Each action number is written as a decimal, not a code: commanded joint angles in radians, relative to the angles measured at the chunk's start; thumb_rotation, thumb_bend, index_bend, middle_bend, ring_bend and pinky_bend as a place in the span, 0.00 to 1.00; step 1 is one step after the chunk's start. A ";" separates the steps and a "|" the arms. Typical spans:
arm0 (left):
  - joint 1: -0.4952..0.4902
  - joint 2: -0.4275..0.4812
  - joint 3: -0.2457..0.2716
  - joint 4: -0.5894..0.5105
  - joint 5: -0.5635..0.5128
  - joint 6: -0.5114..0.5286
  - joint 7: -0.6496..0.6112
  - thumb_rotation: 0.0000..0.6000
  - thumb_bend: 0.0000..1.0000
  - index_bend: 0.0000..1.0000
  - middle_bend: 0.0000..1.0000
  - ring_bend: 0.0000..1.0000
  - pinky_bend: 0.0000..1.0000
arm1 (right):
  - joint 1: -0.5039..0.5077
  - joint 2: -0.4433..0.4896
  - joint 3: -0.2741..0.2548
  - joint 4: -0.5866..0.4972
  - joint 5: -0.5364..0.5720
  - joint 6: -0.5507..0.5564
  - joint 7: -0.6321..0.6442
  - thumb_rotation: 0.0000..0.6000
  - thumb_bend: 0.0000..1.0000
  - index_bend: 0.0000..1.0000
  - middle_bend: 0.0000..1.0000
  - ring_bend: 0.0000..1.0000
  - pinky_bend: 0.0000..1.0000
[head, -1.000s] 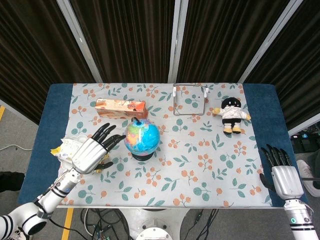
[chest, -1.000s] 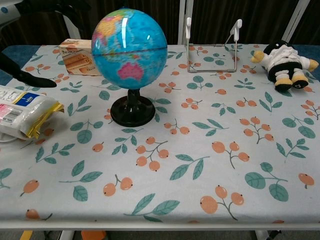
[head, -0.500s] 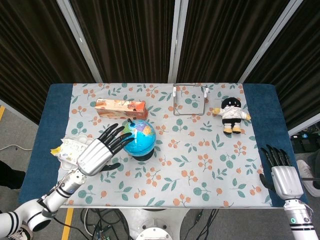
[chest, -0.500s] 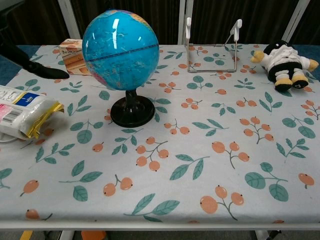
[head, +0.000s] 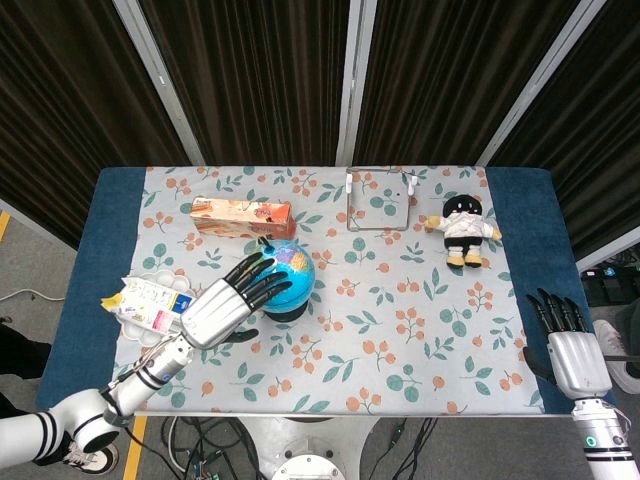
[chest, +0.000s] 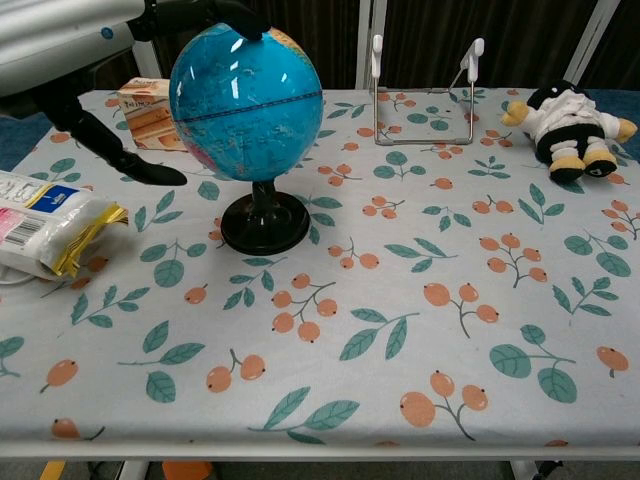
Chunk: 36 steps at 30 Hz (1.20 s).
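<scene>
Right robot hand (head: 573, 355): at the desk's (head: 430, 330) near right edge, fingers spread, holding nothing. Left robot hand (head: 228, 300): fingers splayed over the globe (chest: 246, 100), not closed on it. Globe: upright on its black stand, centre-left. Snack packet (chest: 45, 222): left edge. Carton (head: 242, 216), wire stand (head: 378, 200), plush toy (head: 462, 228): far side.

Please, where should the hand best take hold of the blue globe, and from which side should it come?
Probably the ball of the globe from above, as the left hand with spread fingers is over it. The ball is wide and round; the neck above the black base is thin and stands partly under it.
</scene>
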 joint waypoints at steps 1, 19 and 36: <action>0.017 0.015 0.014 -0.005 -0.006 0.013 0.003 1.00 0.06 0.11 0.12 0.00 0.00 | 0.001 -0.001 0.000 -0.001 -0.001 -0.001 -0.003 1.00 0.30 0.00 0.00 0.00 0.00; 0.124 0.103 0.028 -0.007 -0.031 0.154 -0.029 1.00 0.05 0.11 0.19 0.00 0.00 | 0.007 -0.004 -0.002 -0.022 -0.002 -0.009 -0.038 1.00 0.30 0.00 0.00 0.00 0.00; -0.007 0.003 -0.005 -0.014 0.019 0.018 -0.011 1.00 0.05 0.11 0.12 0.00 0.00 | 0.005 -0.007 -0.001 0.002 0.008 -0.015 -0.008 1.00 0.30 0.00 0.00 0.00 0.00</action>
